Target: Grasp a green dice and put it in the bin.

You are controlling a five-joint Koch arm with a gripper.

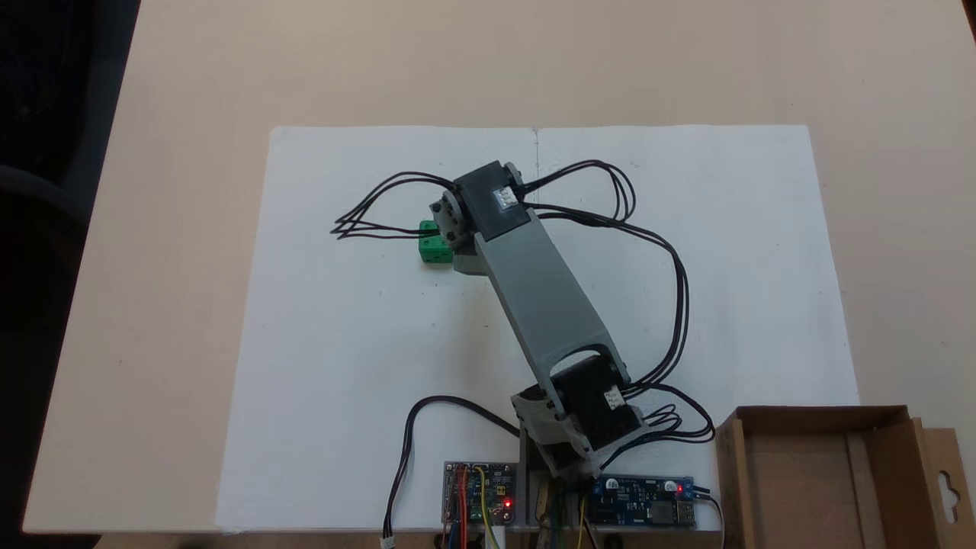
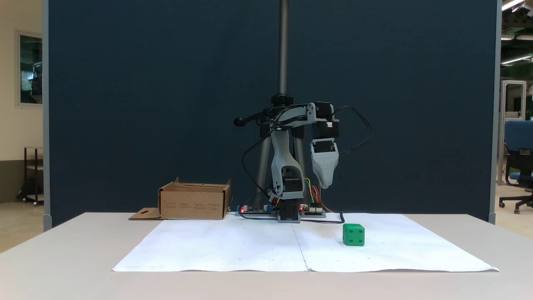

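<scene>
Green dice rests on the white paper, untouched, at five o'clock below the raised claw, whose opening cannot be told; grasp and transfer to the cardboard bin remain.

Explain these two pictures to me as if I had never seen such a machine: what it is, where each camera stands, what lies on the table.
This is a small grey hobby robot arm bolted at the table's edge. One fixed camera looks down from above; the other faces the arm from across the table. Its tool hangs pointing down, above the table, holding nothing; whether it is open cannot be told. A green dice sits on white paper. A brown cardboard bin stands beside the arm's base. Circuit boards lie at the base.
</scene>
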